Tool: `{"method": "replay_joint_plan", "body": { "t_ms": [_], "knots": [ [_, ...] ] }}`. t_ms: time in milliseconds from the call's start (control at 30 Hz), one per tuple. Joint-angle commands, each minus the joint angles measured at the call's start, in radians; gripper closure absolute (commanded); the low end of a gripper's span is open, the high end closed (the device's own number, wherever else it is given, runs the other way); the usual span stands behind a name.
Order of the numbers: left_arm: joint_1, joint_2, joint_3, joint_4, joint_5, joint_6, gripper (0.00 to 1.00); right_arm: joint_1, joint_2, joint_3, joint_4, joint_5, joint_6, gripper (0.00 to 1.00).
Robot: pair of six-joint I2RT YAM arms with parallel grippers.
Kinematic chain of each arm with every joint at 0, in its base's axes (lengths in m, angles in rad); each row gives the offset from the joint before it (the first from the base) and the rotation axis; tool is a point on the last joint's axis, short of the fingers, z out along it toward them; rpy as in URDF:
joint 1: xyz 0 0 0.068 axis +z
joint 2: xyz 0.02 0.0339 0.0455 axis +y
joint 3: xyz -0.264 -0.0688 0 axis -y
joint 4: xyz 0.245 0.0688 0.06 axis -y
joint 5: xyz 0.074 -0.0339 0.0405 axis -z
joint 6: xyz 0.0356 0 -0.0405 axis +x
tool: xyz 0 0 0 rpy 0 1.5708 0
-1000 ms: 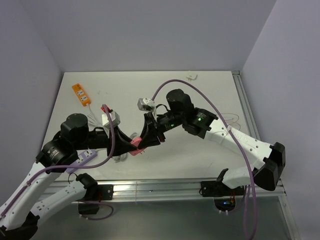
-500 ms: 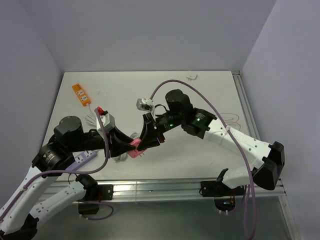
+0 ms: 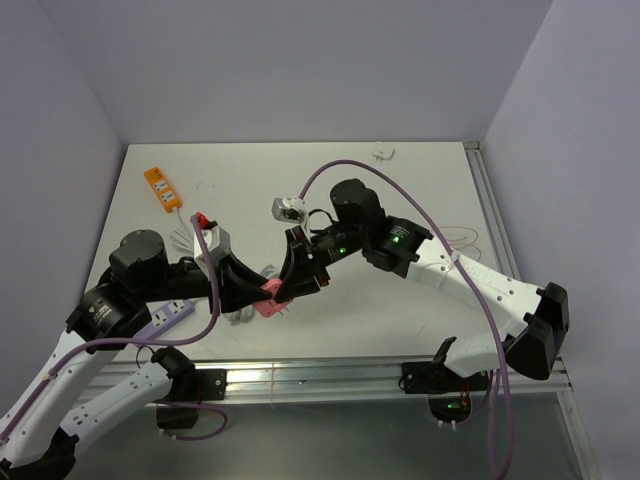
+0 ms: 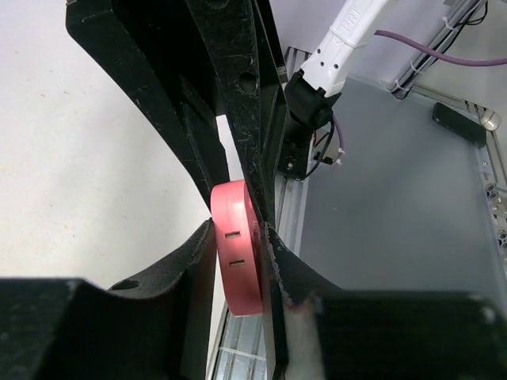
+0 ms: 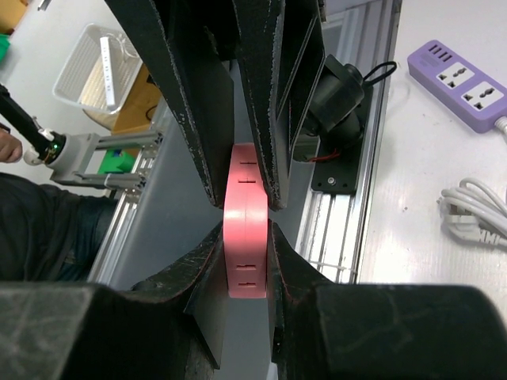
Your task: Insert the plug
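The plug (image 3: 268, 298) is a flat salmon-pink block held well above the table near its front middle. My left gripper (image 3: 260, 289) comes in from the left and is shut on the plug (image 4: 236, 255), which is pinched between its two fingers. My right gripper (image 3: 291, 287) reaches in from the right and is shut on the same plug (image 5: 246, 229). In each wrist view the other arm's black fingers clamp the far end of the plug. Small slots mark the plug's narrow edge. Its cord is not clear to me.
A lilac power strip (image 3: 170, 314) lies at the front left under my left arm, also in the right wrist view (image 5: 463, 82). A coiled white cable (image 5: 478, 215) lies beside it. An orange power strip (image 3: 162, 187) sits far left. The table's metal rail (image 3: 320, 376) runs along the front.
My left arm's wrist and elbow have shifted a little left and toward the front. The plug and my right gripper have stayed where they were.
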Motion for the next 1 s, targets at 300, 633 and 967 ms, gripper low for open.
{"method": "replay_joint_plan", "body": {
  "t_ms": [300,633,967],
  "knots": [
    [-0.008,0.027,0.041,-0.069,-0.114,0.045,1.0,0.001,-0.002,0.072,-0.055,0.269,-0.003,0.31],
    [-0.002,0.162,0.165,-0.244,-0.49,0.158,1.0,-0.129,-0.12,-0.017,-0.173,0.515,0.051,0.23],
    [0.096,0.204,0.194,-0.369,-0.793,0.089,1.0,-0.151,-0.092,-0.097,-0.122,0.564,0.1,0.27]
  ]
}}
